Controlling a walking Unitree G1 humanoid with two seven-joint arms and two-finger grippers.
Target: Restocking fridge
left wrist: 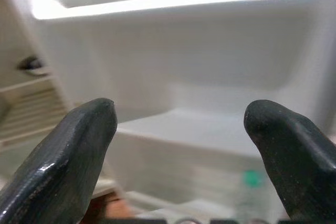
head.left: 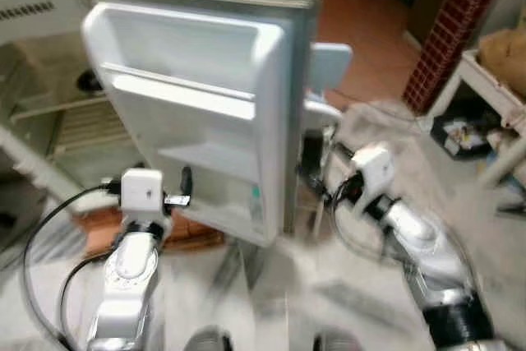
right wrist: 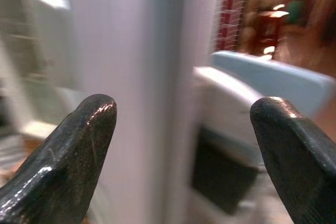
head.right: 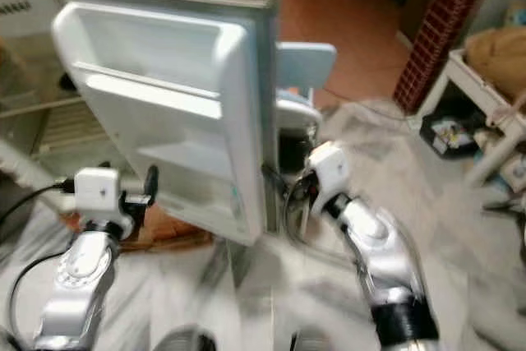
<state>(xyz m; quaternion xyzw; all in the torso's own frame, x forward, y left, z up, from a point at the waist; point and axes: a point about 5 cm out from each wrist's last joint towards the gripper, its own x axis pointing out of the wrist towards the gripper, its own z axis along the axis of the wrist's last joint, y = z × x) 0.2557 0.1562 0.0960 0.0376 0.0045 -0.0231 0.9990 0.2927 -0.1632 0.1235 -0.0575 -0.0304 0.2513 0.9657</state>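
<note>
While the fridge door [head.left: 197, 113] is standing wide open before the robot, its inner side with moulded white door shelves [head.left: 209, 158] is facing the camera. To the left, the fridge cabinet [head.left: 49, 121] is showing its pale interior with a ribbed shelf and a small dark object [head.left: 86, 81] too blurred to identify. The left hand [left wrist: 178, 129] is hovering just in front of the door's lower shelf, its two black fingers [left wrist: 73, 150] spread apart and gripping nothing. A pile of brown bricks is lying beneath the door's bottom edge. The right hand [right wrist: 184, 129] is reaching near the door's outer edge, fingers likewise parted and empty. Further right, a brick pillar [head.left: 452, 30] and a white bench [head.left: 485, 88] are standing well apart from the fridge.
</note>
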